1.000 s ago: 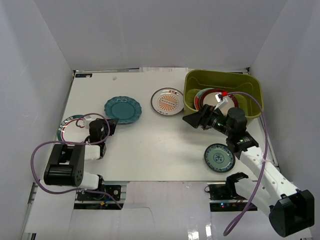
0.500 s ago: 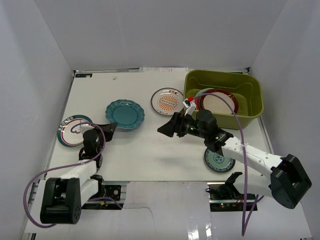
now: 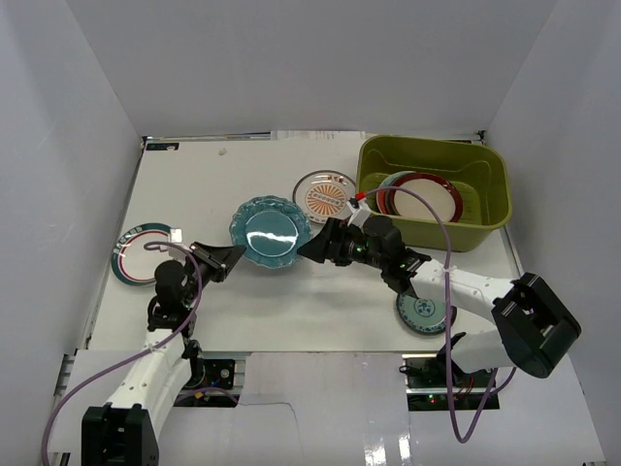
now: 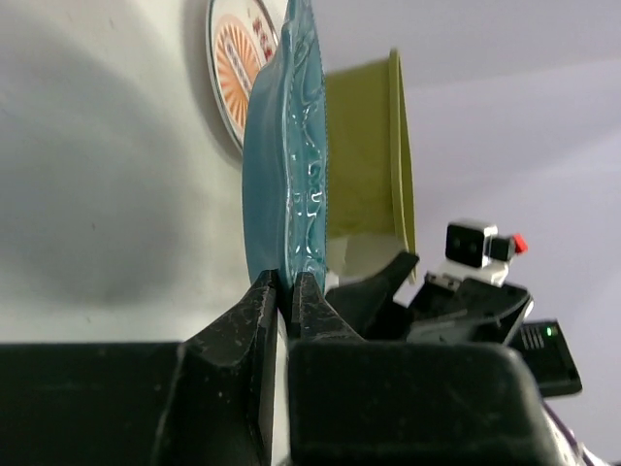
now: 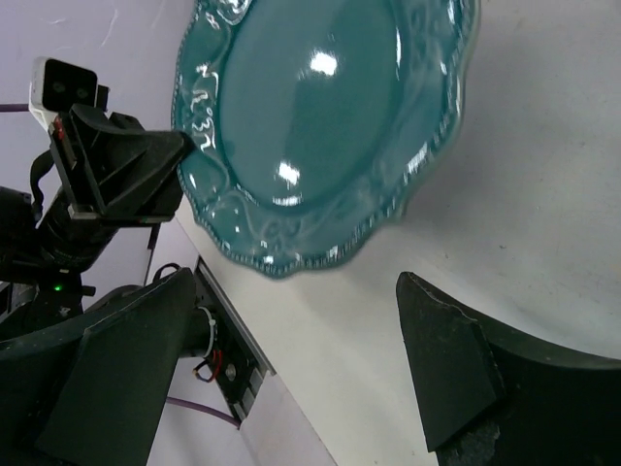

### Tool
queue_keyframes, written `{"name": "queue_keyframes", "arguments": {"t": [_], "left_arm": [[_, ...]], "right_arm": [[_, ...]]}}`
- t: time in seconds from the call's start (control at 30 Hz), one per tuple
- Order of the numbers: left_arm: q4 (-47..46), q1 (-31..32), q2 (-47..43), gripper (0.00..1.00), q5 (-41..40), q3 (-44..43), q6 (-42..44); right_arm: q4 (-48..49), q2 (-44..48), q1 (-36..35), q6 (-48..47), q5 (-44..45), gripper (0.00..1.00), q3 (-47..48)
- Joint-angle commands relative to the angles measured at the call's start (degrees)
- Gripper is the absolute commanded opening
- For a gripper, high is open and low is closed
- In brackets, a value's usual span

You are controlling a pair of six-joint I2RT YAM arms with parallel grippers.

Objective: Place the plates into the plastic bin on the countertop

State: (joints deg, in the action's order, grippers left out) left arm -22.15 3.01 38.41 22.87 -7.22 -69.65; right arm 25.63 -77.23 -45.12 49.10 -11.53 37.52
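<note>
Fingers [image 4: 262, 316] of the left gripper [image 4: 288, 283] are clamped on the near-left rim of the teal scalloped round plate [image 3: 270, 231], holding it lifted off the flat white countertop [image 3: 291, 296] at mid-table. The right gripper [image 3: 312, 248] sits just right of that plate, jaws spread wide and apart from its rim. The olive-green rectangular plastic bin [image 3: 432, 144] stands at far right with a red-rimmed plate [image 3: 424, 199] inside.

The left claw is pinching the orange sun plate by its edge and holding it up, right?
Not quite. The left gripper is pinching the teal scalloped plate by its edge and holding it up, as the left wrist view shows. The orange sunburst plate lies flat on the countertop.
</note>
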Motion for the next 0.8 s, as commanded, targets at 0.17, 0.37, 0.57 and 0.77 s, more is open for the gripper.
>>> {"name": "queue_keyframes", "arguments": {"t": [0.17, 0.37, 0.57, 0.77], "left_arm": [[-13.8, 1.5, 0.0, 0.0, 13.6, -5.8, -8.1], [-15.3, 1.5, 1.0, 0.0, 15.7, -6.9, -9.5], [-19.3, 1.5, 5.1, 0.0, 20.4, -7.9, -10.9], [-15.8, 1.5, 8.4, 0.56, 23.1, -10.3, -8.7]], "right_arm": [[0.1, 2.3, 1.4, -1.2, 6.2, 0.9, 1.6], [-3.3, 5.1, 1.3, -2.7, 9.3, 0.9, 1.8], [-1.3, 6.9, 1.4, -2.3, 9.7, 0.5, 2.6], [0.0, 8.9, 1.6, -1.4, 11.1, 0.08, 4.0]]}}
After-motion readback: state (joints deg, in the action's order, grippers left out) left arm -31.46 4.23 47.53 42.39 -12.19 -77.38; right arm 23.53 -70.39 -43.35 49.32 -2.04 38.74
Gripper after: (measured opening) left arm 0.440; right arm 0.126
